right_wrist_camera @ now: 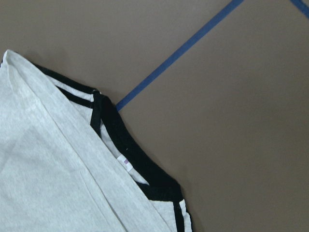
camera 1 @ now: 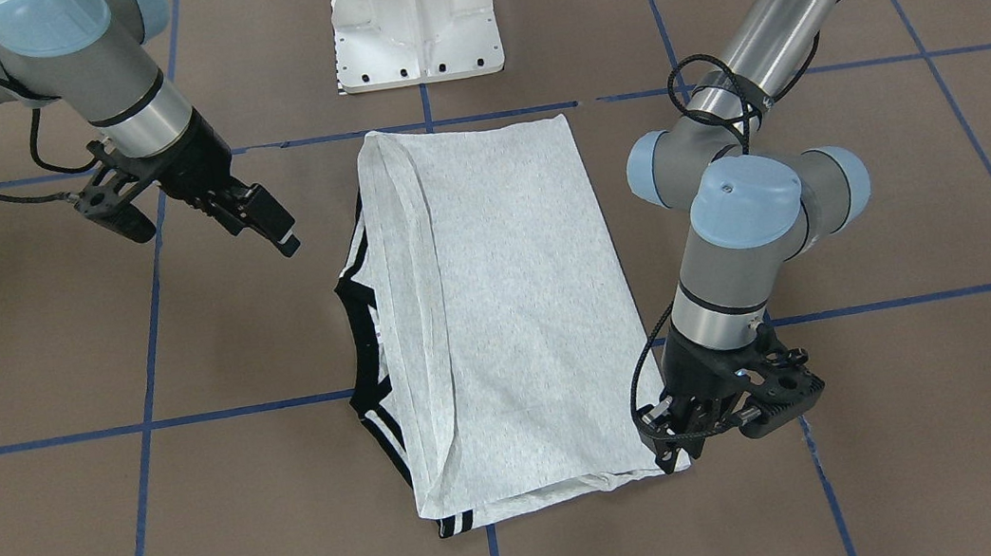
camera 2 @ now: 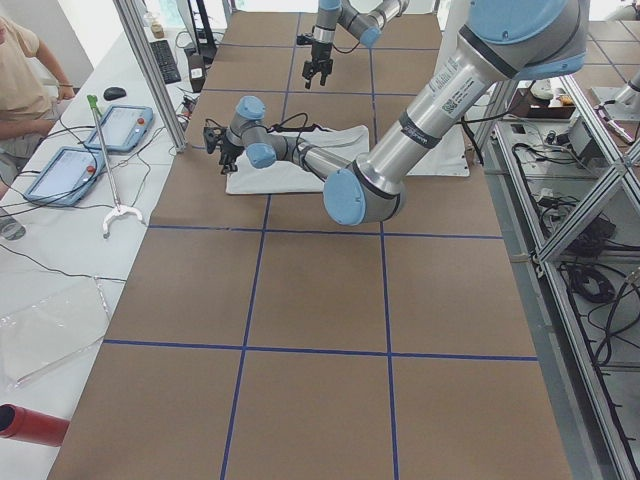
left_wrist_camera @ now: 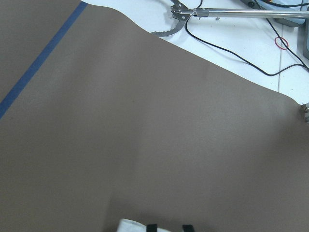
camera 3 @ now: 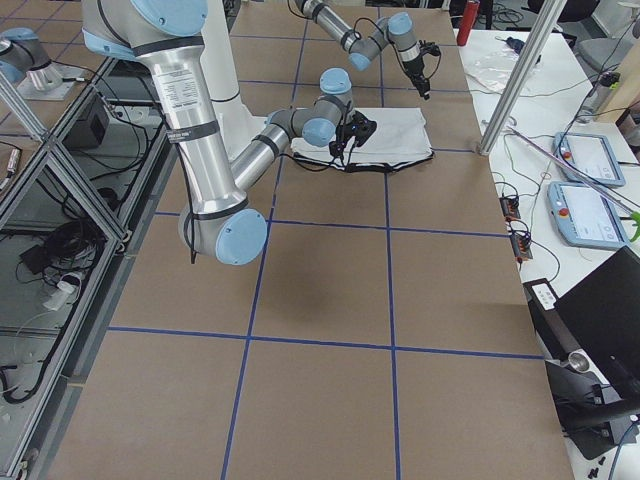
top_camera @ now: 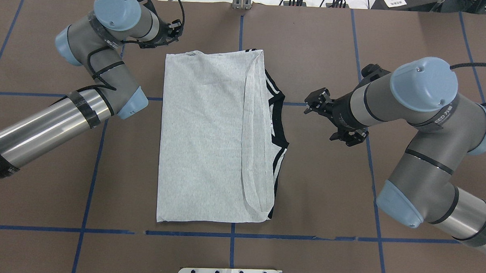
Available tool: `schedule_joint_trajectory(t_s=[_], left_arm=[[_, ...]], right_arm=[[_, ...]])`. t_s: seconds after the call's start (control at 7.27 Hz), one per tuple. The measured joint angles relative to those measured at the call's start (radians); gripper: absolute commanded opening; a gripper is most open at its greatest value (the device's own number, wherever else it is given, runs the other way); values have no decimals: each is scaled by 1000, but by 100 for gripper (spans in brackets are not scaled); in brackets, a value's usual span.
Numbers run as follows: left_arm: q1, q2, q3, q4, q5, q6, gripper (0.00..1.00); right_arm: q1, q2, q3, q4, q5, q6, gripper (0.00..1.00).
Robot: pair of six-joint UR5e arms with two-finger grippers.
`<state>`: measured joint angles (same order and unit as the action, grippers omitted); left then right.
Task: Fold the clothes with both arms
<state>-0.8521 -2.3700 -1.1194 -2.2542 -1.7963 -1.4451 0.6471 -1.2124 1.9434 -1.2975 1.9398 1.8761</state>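
Note:
The grey T-shirt [camera 1: 510,314] lies folded flat in a long rectangle in the middle of the brown table [top_camera: 43,186]. Its black collar [top_camera: 282,121] and striped trim stick out on the robot's right side, also in the right wrist view [right_wrist_camera: 140,169]. My left gripper [camera 1: 672,456] hovers at the shirt's far corner on the left side; it is slightly open. My right gripper [top_camera: 307,105] is raised beside the collar, clear of the cloth, its fingers wide apart and empty.
The white pedestal base [camera 1: 414,21] stands at the robot's edge of the table. Blue tape lines [top_camera: 92,155] cross the table. Past the far edge a white bench holds a grabber tool [left_wrist_camera: 183,12], cables and tablets [camera 2: 100,130], with a person [camera 2: 20,70] beside it.

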Motion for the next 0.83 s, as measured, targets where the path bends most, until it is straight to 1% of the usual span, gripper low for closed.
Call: schedule_joint_trajectory(t_s=[0.14,0.28,0.41,0.55,0.83], left_arm=[[-4,39,-74,4,-65,1,55],[-7,99,-168,7,-108,2,55],[-9,163,-258,9,-133,2,55],[-9,205,-312,10,-147,3,55],[-10,237,-344,11,-154,2,55]], right_arm=[[-35,21,-2,-7,-11,-4,100],[-70,42,-5,-27,-20,-46,100],[-98,74,-12,-71,-22,-165,100],[-121,118,-26,-134,-16,-304,100],[-162,215,-81,-282,-20,-548,100]])
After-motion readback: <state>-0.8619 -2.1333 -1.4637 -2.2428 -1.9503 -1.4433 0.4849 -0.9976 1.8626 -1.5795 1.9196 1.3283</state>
